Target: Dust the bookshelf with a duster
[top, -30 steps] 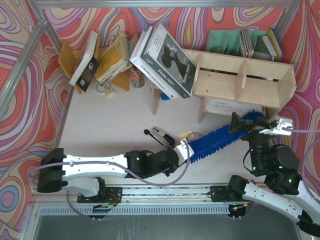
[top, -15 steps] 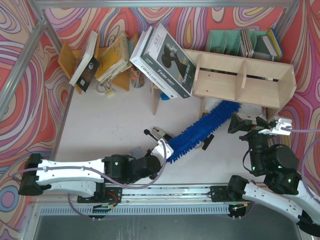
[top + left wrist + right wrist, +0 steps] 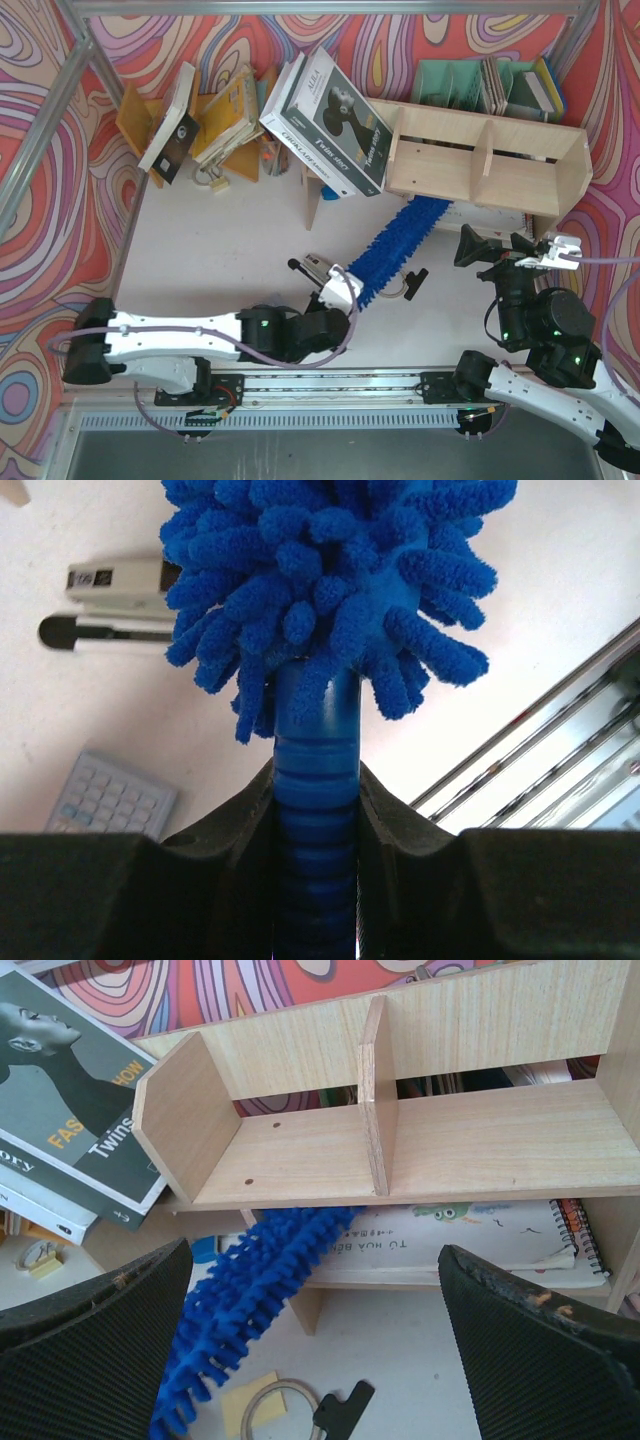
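My left gripper (image 3: 316, 810) pinches the duster (image 3: 397, 243) by its handle, tip under the bookshelf (image 3: 520, 185) board; my right gripper (image 3: 318, 1345) gapes wide.

Bright, even overhead light, soft faint shadows. Wrist views show blurred near pincer fingers (image 3: 90, 1350); white counter (image 3: 560, 570) slightly overexposed.

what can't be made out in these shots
- duster tip: top view, hidden under the bookshelf board; contact unclear
- handle end: left wrist view, buried in the left gripper, cut by bottom edge
- notebook cover: right wrist view, shelf board hides its top
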Tool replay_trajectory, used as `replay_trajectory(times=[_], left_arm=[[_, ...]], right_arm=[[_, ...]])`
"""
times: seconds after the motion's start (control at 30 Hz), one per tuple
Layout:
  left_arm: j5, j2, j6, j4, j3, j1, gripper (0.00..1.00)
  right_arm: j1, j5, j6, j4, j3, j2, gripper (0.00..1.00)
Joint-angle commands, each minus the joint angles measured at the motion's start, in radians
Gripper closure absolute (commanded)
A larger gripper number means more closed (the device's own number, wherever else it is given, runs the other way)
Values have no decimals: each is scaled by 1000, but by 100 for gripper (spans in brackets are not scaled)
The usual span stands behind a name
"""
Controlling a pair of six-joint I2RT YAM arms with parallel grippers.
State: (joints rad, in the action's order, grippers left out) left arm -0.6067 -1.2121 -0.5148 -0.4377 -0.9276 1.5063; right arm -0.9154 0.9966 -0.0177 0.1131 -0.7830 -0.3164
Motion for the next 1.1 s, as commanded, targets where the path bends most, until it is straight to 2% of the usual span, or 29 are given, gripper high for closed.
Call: replay_trajectory(times=[0.0,0.23,0.53,0.7,0.87,1.07], left_arm=[[-49,-114,-23,128,-138,-6,100],[-8,-351,98,165,-372,-6,100],[83,-496,165,156,-534,-5,100],[-9,-429,108,125,-455,-4,100],[-120,-299,-6,88,-311,-4,100],[-172,-210,-54,50,-226,-4,100]], right_arm=[[2,-2,10,-30,5,-2,1],[2,-3,15,-19,2,16,1],[2,1,0,-25,1,24,1],[1,2,-1,-24,-1,16,1],[1,2,-2,-26,2,11,1],[1,2,-1,-27,2,1,1]])
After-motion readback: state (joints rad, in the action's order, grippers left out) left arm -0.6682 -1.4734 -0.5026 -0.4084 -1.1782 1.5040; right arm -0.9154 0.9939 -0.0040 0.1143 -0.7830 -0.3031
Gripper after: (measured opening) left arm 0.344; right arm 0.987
